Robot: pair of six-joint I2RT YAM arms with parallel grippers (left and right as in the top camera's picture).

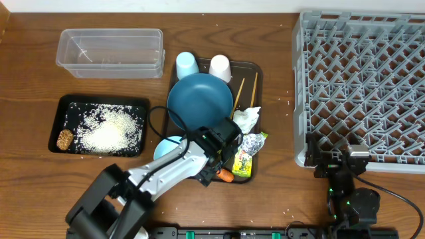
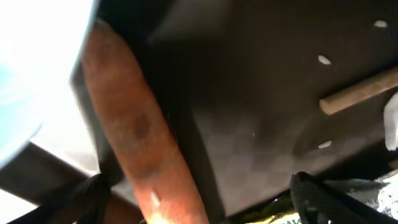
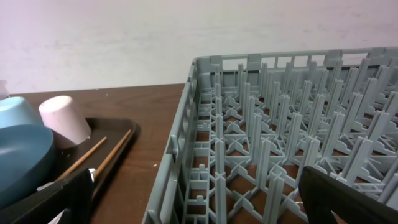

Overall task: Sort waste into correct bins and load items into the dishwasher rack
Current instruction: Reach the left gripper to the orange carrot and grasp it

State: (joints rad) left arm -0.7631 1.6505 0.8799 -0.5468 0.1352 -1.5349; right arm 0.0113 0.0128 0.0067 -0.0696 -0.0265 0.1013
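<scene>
- You've got the orange carrot at lower centre of the overhead view, at the bottom edge of the brown serving tray, just beside the yellow-green wrapper.
- Your left gripper is down over it with jaws spread. The carrot sits between the fingers and isn't pinched.
- Your right gripper gapes empty by the grey rack, at lower right.

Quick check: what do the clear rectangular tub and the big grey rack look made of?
The clear rectangular tub looks like thin glossy plastic: the table shows through it. The big grey lattice rack looks like matte moulded plastic, with uniform colour and identical pegs.
</scene>
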